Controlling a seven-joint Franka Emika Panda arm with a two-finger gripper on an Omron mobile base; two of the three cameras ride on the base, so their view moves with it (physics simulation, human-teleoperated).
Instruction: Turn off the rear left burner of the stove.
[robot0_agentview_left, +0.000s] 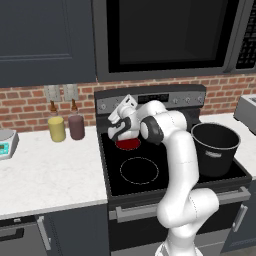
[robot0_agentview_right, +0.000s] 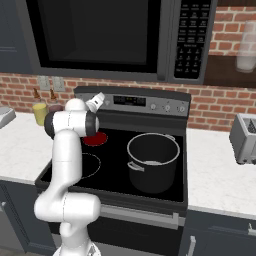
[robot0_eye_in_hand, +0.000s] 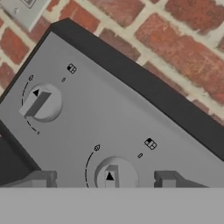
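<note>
At the stove's (robot0_agentview_left: 150, 165) back panel (robot0_eye_in_hand: 109, 127), open fingers (robot0_eye_in_hand: 41, 178) are set astride a knob (robot0_eye_in_hand: 114, 175), not yet closed. Closing and a turn are judged next, as the rear left burner (robot0_agentview_left: 128, 144) glows red.

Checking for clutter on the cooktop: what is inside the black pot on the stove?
The black pot looks empty: its pale bottom shows, nothing on it. The near inner wall is hidden by the rim.

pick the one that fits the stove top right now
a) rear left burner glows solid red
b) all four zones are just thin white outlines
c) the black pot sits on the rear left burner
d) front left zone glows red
a: the rear left burner is a solid red disc, while the front left zone is only a thin white ring and the black pot stands on the right side of the stove.
</note>
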